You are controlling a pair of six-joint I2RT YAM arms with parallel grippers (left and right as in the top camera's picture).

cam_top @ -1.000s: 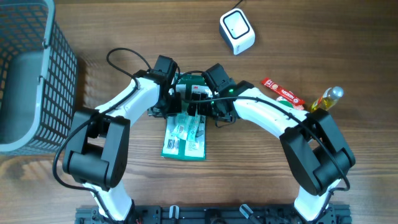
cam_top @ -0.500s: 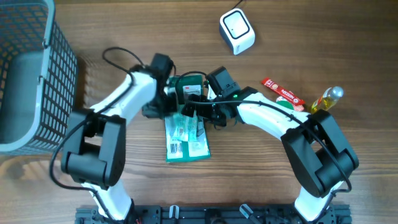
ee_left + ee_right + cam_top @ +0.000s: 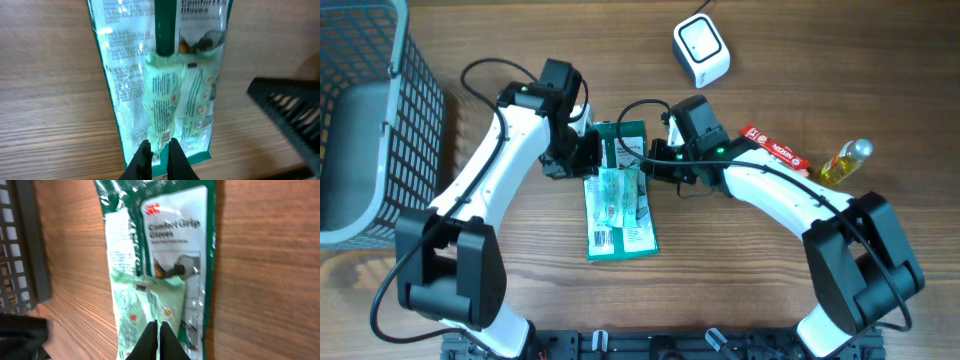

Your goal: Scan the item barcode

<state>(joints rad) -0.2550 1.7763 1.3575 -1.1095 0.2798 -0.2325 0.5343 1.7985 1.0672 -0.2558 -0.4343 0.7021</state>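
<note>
Pack (image 3: 620, 215) shifted forward, between left end effector (image 3: 588, 155) and right end effector (image 3: 648, 165)

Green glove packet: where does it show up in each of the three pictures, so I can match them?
Overhead: green glove packet lies mid-table, between the two arms.
Left wrist: the packet fills the centre, top to bottom.
Right wrist: the packet is in the centre, with its white label towards the top.
Shared landmark: the pale green bundle on top of it.

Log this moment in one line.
left gripper: shut at green plastic glove packet | right gripper: shut over packet | packet: on wooden table | white box scanner: untouched
</note>
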